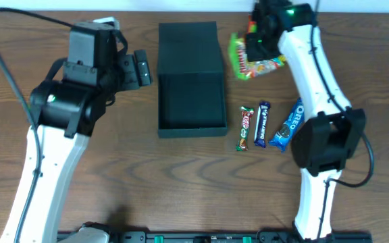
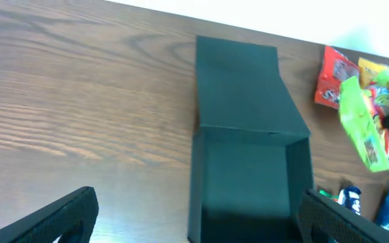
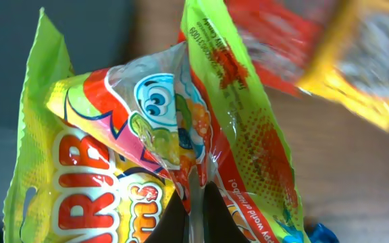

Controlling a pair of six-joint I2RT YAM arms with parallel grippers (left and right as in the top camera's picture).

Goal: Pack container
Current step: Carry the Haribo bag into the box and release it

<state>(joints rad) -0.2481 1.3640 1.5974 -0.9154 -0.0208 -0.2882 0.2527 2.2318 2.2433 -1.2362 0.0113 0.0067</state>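
Note:
The container (image 1: pixel 191 130) is a dark box standing open mid-table, its flap lid (image 1: pixel 189 46) lying flat toward the far edge. From the left wrist view I look into the container (image 2: pixel 198 182), and nothing shows in the part I can see. My left gripper (image 1: pixel 144 69) hovers just left of it, open with nothing between its fingers (image 2: pixel 66 217). Over the back right of the table, my right gripper (image 3: pixel 196 216) is shut on a fold of a green and yellow gummy bag (image 3: pixel 147 135). That bag (image 1: pixel 248 64) hangs crumpled right of the lid.
Behind the bag lie a red packet (image 2: pixel 333 77) and a yellow packet (image 2: pixel 377 71). Right of the container sit a red-green bar (image 1: pixel 246 128), a dark blue bar (image 1: pixel 263 124) and a blue Oreo pack (image 1: pixel 289 125). The right arm's elbow (image 1: pixel 326 145) stands beside them.

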